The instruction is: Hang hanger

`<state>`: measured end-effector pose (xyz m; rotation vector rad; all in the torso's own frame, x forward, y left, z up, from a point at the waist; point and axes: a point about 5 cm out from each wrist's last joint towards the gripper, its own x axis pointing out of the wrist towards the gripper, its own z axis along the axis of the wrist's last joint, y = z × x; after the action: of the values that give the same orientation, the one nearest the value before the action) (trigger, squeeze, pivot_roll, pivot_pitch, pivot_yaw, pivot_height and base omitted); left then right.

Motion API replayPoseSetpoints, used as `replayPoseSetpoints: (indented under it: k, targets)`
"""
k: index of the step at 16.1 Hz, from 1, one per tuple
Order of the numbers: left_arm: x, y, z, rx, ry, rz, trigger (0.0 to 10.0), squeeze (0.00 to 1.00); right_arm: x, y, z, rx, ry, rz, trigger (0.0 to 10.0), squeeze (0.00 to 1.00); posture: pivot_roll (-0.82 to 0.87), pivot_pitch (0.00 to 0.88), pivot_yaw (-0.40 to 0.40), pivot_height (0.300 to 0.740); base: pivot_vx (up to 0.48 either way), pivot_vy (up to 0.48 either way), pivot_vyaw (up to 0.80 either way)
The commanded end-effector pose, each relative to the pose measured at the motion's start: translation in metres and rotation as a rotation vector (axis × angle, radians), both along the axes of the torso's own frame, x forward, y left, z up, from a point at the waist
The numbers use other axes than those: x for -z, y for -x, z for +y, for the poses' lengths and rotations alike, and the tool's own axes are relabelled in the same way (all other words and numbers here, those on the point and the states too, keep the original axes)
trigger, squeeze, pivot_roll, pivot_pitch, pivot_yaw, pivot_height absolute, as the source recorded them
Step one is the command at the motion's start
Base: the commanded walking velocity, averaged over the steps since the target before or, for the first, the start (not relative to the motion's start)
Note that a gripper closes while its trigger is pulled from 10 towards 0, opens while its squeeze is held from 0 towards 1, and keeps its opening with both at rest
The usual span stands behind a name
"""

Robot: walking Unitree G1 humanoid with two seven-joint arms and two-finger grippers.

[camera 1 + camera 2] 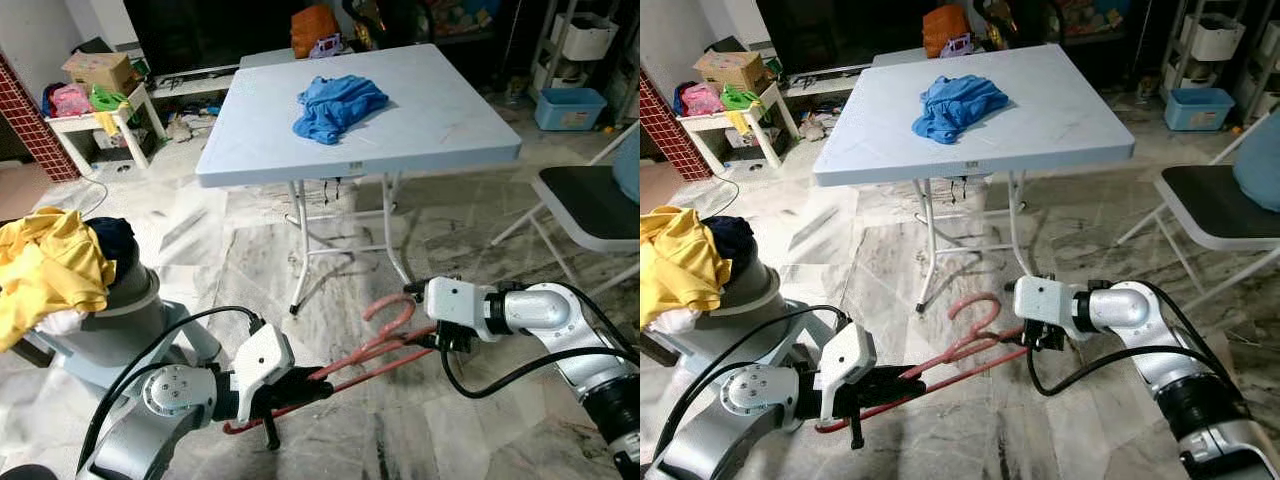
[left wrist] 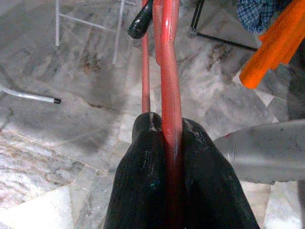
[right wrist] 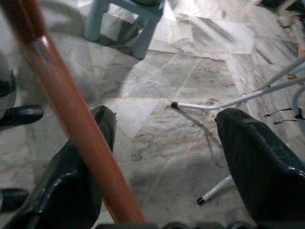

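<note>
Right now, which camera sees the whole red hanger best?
The left eye view: the red hanger shows whole, hook included, between the left tool and right tool. The right eye view shows much the same. The wrist views show just close-up bars.

Bare marble floor lies open across the lower centre and lower right of the frame. Ahead, the white metal legs of the pale blue folding table block the middle; a grey laundry tub heaped with yellow clothes crowds the left edge, a dark-seated folding chair the right.
</note>
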<state>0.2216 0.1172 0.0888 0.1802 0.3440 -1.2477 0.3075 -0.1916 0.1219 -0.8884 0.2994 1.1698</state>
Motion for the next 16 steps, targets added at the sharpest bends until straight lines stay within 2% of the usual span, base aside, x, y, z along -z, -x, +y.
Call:
replayPoseSetpoints:
  k: [1,2,3,4,7,10,12,13,14,16]
  targets:
    - [0.003,-0.001,0.006,0.014,-0.05,-0.013,10.0,0.0,-0.007,-0.002,-0.005,-0.033,0.048,0.006,0.0,0.0,-0.09,0.0,0.129,0.74,0.0,0.0,0.0]
    - [0.005,-0.001,0.008,0.018,-0.068,-0.022,10.0,0.0,-0.005,0.002,-0.012,-0.056,0.084,0.063,0.7,0.0,-0.09,0.0,0.131,0.74,0.0,0.0,0.0]
    - [0.006,-0.001,0.008,0.021,-0.077,-0.027,10.0,0.0,-0.004,0.007,-0.018,-0.087,0.122,0.117,3.3,0.0,-0.1,0.0,0.132,0.74,0.0,0.0,0.0]
    - [0.006,-0.001,0.009,0.023,-0.081,-0.031,10.0,0.0,-0.004,0.011,-0.025,-0.111,0.161,0.164,10.0,0.0,-0.1,0.0,0.132,0.74,0.0,0.0,0.0]
    - [0.006,-0.001,0.008,0.033,-0.083,-0.038,10.0,0.0,-0.004,0.012,-0.038,-0.144,0.255,0.204,10.0,0.0,-0.1,0.0,0.133,0.74,0.0,0.0,0.0]
    - [0.007,-0.001,0.007,0.035,-0.082,-0.041,10.0,0.0,-0.002,0.012,-0.036,-0.16,0.252,0.224,10.0,0.0,-0.09,0.0,0.131,0.74,0.0,0.0,0.0]
    - [0.008,-0.001,0.007,0.031,-0.08,-0.043,10.0,0.0,-0.001,0.01,-0.027,-0.159,0.204,0.213,10.0,0.0,-0.09,0.0,0.132,0.74,0.0,0.0,0.0]
    - [0.008,-0.001,0.007,0.029,-0.078,-0.043,10.0,0.0,0.0,0.01,-0.024,-0.161,0.179,0.219,1.8,0.0,-0.09,0.0,0.132,0.74,0.0,0.0,0.0]
    - [0.008,-0.001,0.007,0.028,-0.078,-0.042,10.0,0.0,0.001,0.011,-0.023,-0.161,0.169,0.224,0.0,0.0,-0.09,0.0,0.132,0.74,0.0,0.0,0.0]
    - [0.009,-0.001,0.007,0.027,-0.08,-0.044,10.0,0.0,0.001,0.012,-0.022,-0.161,0.16,0.229,0.0,0.0,-0.09,0.0,0.132,0.74,0.0,0.0,0.0]
